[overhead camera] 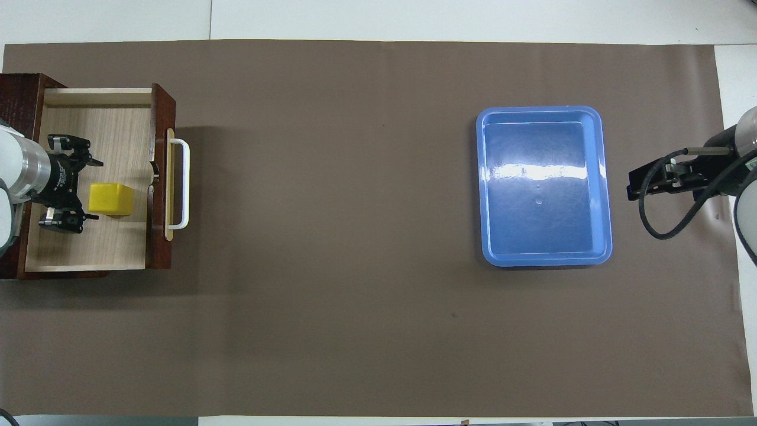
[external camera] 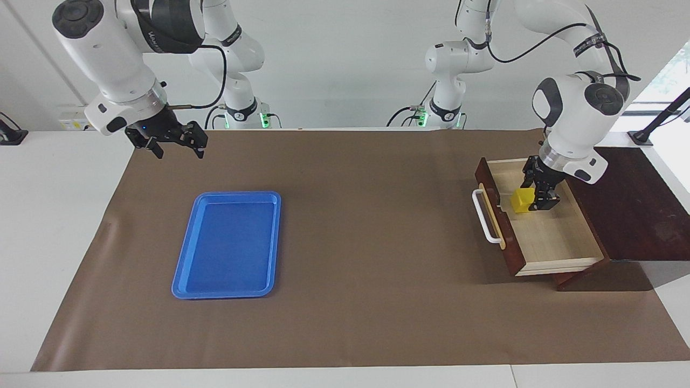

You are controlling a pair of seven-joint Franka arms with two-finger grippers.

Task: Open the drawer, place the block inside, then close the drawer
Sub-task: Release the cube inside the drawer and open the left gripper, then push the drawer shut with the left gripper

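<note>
The dark wooden drawer [external camera: 560, 265] stands pulled out of its box [external camera: 639, 207] at the left arm's end of the table; it also shows in the overhead view [overhead camera: 97, 97]. The yellow block [external camera: 521, 199] rests on its pale floor close to the front panel, also visible from overhead [overhead camera: 111, 199]. My left gripper [external camera: 539, 195] is down inside the drawer, open, its fingers spread wider than the block and level with its edge [overhead camera: 94, 189]. My right gripper [external camera: 176, 144] is open and empty, raised over the brown mat at the right arm's end [overhead camera: 634, 190], waiting.
A flat blue tray [external camera: 186, 269] lies empty on the mat toward the right arm's end [overhead camera: 603, 177]. The drawer's white bar handle [external camera: 483, 216] faces the middle of the table [overhead camera: 182, 183]. A brown mat [external camera: 366, 242] covers the table.
</note>
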